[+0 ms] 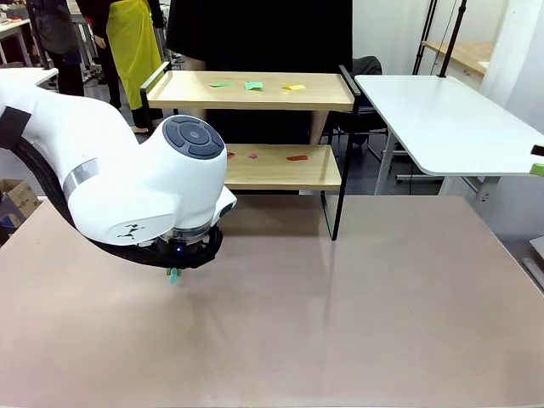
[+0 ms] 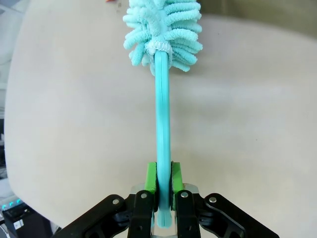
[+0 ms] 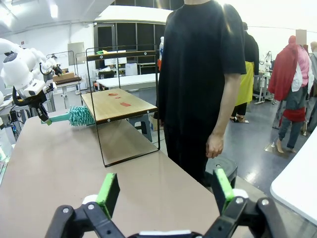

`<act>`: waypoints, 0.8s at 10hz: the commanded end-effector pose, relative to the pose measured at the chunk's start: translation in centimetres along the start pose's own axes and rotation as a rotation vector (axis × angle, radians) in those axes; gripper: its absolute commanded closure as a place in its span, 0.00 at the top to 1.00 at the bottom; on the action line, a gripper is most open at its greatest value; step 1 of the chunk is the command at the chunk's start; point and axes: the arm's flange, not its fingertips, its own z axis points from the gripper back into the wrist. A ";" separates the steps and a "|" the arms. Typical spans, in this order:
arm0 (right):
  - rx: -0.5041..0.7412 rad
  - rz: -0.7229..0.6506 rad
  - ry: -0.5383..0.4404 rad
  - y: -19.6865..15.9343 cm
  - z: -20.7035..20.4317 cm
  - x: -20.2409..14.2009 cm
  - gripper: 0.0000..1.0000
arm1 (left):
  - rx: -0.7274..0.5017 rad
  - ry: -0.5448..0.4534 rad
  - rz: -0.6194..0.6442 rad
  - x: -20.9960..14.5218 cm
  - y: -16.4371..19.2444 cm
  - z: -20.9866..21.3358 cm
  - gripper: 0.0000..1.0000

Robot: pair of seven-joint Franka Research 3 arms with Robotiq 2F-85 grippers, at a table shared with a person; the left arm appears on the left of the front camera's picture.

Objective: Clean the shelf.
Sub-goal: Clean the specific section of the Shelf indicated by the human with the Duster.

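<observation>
Left pincer is clamped tight on the teal duster, fluffy head out over the worktop. Right pincer sits wide apart on my end, holding nothing. Shelf stands at the worktop's far side with coloured scraps on both boards.

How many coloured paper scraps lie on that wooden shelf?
6. Top wooden board: two green scraps, one yellow scrap. Lower board: three reddish scraps. The white robot arm may hide others.
</observation>
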 end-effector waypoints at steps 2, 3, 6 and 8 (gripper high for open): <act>-0.005 -0.011 0.032 0.2 -0.3 0.7 1.00 | -0.004 0.015 -0.002 0.5 0.5 -0.5 0.14; -0.005 -0.011 0.032 0.2 -0.3 0.7 1.00 | -0.004 0.015 -0.002 0.5 0.5 -0.5 0.14; -0.005 -0.011 0.032 0.2 -0.3 0.7 1.00 | -0.136 -0.051 -0.063 0.0 2.1 -0.4 0.14; -0.005 -0.011 0.032 0.2 -0.3 0.7 1.00 | -0.278 -0.056 -0.142 -0.6 2.7 -0.6 0.14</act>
